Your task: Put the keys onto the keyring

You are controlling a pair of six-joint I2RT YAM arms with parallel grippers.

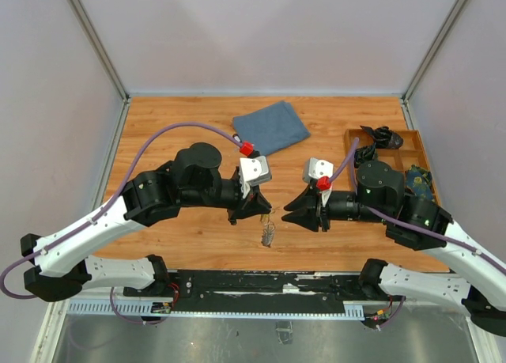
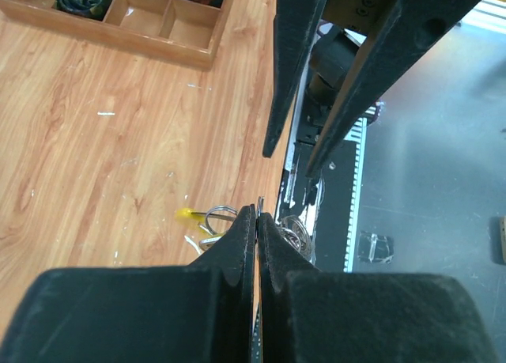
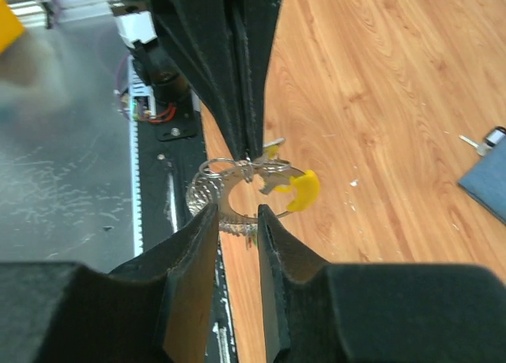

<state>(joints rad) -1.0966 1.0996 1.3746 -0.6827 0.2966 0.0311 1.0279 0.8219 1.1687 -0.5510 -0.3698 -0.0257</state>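
A brown wooden table [image 1: 182,118] sits inside plain grey walls [image 1: 47,102]. A blue cloth [image 1: 271,128] lies at the back of it. A wooden tray [image 1: 411,134] with small boxes stands at the right, and there are dark things in some of the boxes. The two arms meet near the front middle of the table, tip to tip. The left gripper [image 1: 265,208] is squeezed tight, with no gap between its fingers [image 3: 237,78]. It pinches the top of the keyring [image 3: 207,190], which hangs down from its tips well above the table. The ring is thin and grey, and one part looks bumpy. Some keys hang on it in a bunch, and one key has a yellow head [image 3: 304,190]. The right gripper [image 1: 289,213] points at the ring from the other side. Its fingers [image 3: 194,252] are a little way apart, with a narrow gap. The bottom of the ring is right by that gap, but the fingers do not squeeze it. One more small key [image 3: 481,141] lies by itself on the wood next to the blue cloth.
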